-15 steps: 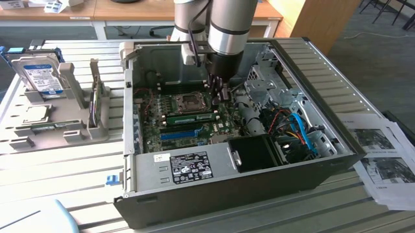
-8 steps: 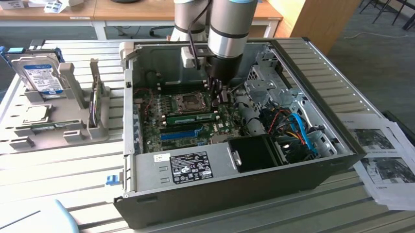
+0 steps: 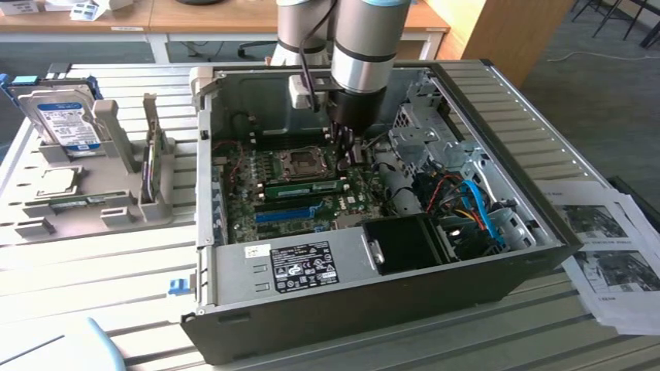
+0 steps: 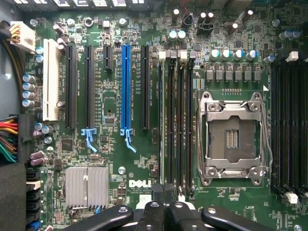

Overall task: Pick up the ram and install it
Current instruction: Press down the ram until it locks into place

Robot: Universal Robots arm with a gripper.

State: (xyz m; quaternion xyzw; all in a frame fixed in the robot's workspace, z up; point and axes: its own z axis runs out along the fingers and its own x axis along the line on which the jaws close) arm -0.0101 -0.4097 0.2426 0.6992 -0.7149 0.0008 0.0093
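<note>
The ram (image 3: 306,188) is a thin green stick standing in a slot on the motherboard (image 3: 356,202), between the processor socket (image 3: 304,161) and the bright-blue slot (image 3: 284,214). In the wrist view I see it edge-on as a thin strip (image 4: 163,125) in the slot nearest the blue slot (image 4: 126,86). My gripper (image 3: 348,151) reaches down inside the open computer case (image 3: 536,232). Its black fingers are shut together (image 4: 165,197) right over one end of that slot. Nothing is between them, and I cannot tell whether they touch the ram.
A grey rack (image 3: 113,193) at the exterior view's left holds a hard drive (image 3: 64,116). Papers (image 3: 608,247) lie at the right. Inside the case are blue and orange cables (image 3: 480,212), a black box (image 3: 413,243) and a finned heat sink (image 4: 87,185).
</note>
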